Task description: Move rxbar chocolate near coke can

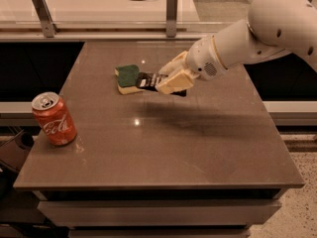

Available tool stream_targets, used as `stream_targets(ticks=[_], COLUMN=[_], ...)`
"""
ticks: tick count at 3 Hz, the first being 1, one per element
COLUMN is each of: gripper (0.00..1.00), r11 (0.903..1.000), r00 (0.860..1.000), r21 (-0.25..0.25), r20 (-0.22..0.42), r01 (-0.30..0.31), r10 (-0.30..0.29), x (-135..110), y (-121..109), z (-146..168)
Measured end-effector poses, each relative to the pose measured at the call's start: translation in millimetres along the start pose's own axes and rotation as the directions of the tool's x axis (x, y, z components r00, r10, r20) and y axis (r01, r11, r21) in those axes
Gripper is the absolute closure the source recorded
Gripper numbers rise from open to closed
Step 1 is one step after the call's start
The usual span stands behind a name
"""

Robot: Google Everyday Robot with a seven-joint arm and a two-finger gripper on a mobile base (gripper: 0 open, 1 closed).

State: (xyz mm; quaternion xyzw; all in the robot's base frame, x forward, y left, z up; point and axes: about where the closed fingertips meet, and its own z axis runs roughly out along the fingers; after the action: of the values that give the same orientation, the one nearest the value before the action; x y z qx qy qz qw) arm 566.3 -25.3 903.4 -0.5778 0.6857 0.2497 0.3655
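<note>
- Hand (160,79) is over the far middle of the desk (198,148), its two cream fingers closed narrowly onto the rxbar chocolate (147,81), whose left end sticks out past them.
- Rxbar chocolate lies just beside the sponge (128,75), at its right edge; whether the two touch cannot be told. The coke can (54,119) stands well apart, upright near the left edge.
- Step in hand, as I judge it: setting the bar down. When it is next gripped, raise it straight up before going left, so the wrapper does not drag the sponge along.
- Carry low and level towards the can, then set the bar flat just to the can's right, stopping short so the fingers do not knock the can over.
- Bar: thin, flat, black wrapper with pale lettering, likely slippery, so grip firmly.
- Sponge: green scouring top on soft yellow foam. Can: smooth red aluminium cylinder with a silver lid. Desk: smooth grey-brown top with small glints of light.
</note>
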Motion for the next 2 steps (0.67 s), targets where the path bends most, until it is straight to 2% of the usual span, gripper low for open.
stream_targets(ticks=[2], gripper=[1.00], r11=[0.9978], r00=[0.999], r21=[-0.054], r20=[-0.027], r01=[0.039], r10=[-0.040], x=[-23], y=[45], z=[26])
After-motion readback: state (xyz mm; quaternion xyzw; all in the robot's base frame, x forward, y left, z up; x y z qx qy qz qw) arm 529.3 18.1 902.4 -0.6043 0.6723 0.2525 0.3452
